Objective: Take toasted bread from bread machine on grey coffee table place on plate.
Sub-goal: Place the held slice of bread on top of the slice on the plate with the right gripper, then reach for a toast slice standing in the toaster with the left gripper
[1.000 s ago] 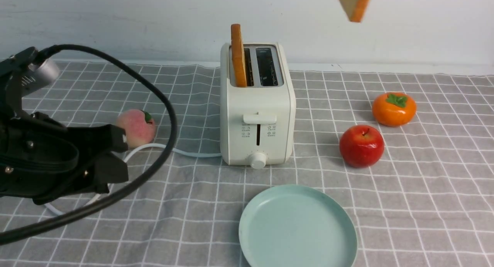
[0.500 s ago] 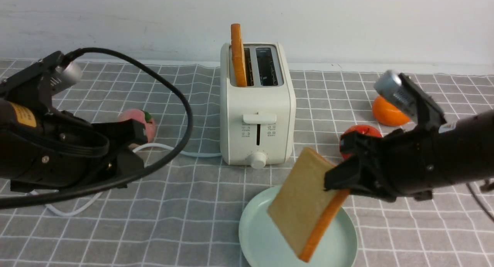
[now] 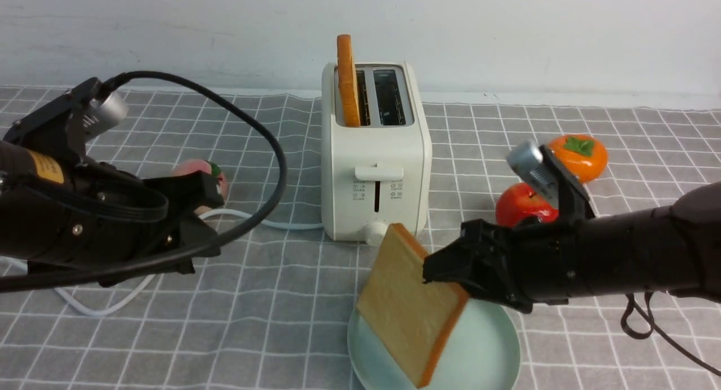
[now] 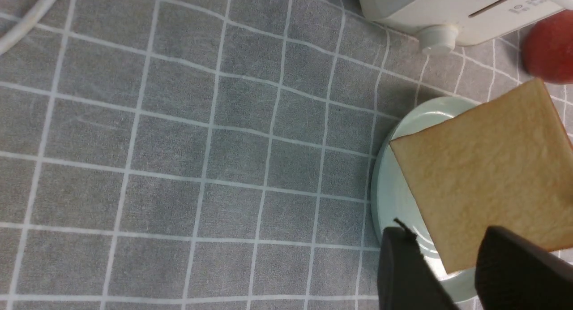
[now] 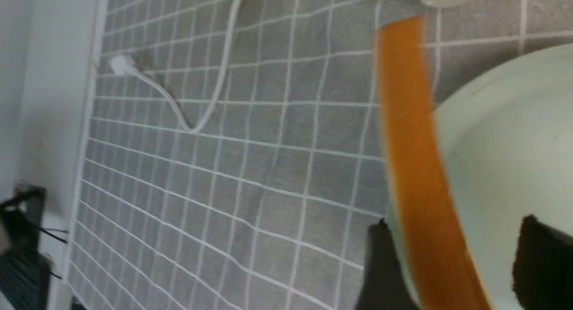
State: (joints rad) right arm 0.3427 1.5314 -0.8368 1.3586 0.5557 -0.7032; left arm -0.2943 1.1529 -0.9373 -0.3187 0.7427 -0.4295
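Note:
The cream-white bread machine (image 3: 374,170) stands mid-table on the grey checked cloth (image 3: 281,322). One toasted slice (image 3: 347,80) stands upright in its left slot; the right slot is empty. A second slice (image 3: 408,305) stands tilted over the mint-green plate (image 3: 490,345), its lower corner down in the plate. My right gripper (image 3: 445,277) is at that slice's upper right edge. In the right wrist view its jaws (image 5: 454,222) stand wider than the orange crust (image 5: 412,144) between them. My left gripper (image 3: 211,221) is open and empty, left of the toaster; it also shows in the left wrist view (image 4: 447,238).
A red apple (image 3: 521,207) and an orange persimmon (image 3: 580,150) lie right of the toaster, behind my right arm. A peach (image 3: 194,169) lies left, behind my left gripper. The white cord (image 3: 270,221) runs left from the toaster. A pale wall bounds the back.
My right arm has come down from above with the slice and moved left; the slice now leans lower over the plate. My left arm has edged right.

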